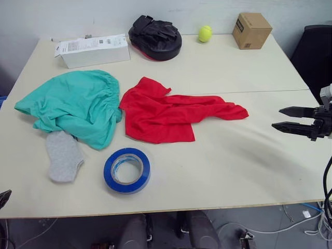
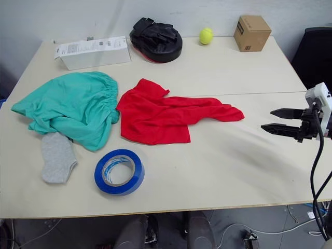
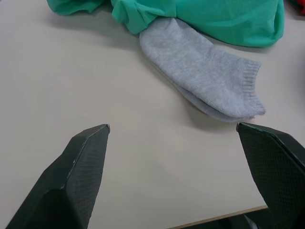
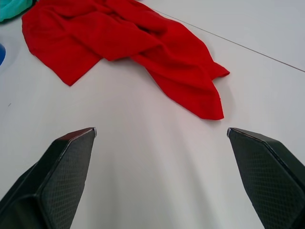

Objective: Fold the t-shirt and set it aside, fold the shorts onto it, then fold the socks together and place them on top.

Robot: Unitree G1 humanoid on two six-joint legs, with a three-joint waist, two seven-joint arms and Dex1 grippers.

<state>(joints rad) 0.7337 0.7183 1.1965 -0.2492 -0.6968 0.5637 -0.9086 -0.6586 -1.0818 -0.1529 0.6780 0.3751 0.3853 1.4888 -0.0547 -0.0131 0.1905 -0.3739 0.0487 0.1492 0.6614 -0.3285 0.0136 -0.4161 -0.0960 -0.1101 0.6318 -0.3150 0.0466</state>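
While nothing on the desk (image 1: 249, 155) is folded yet, the t-shirt (image 1: 166, 116) lies crumpled near its middle, one sleeve trailing away from the blue tape roll (image 1: 127, 169), which sits just in front of it. The shorts (image 1: 78, 106) are bunched touching the t-shirt's edge, on the far side of the tape roll from the cardboard box (image 1: 251, 30), and the socks (image 1: 63, 155) lie stacked beside the tape roll, their toe end tucked under the shorts' hem. The right end effector (image 1: 280, 118) hovers with fingers spread, aimed at the t-shirt's sleeve, probably to begin there; the left end effector (image 3: 174, 129) is likewise spread wide above bare desk just short of the socks. Beyond the tape roll sit a white carton (image 1: 93, 50) with print too small to read, a black pad (image 1: 155, 37) and a tennis ball (image 1: 205, 33)
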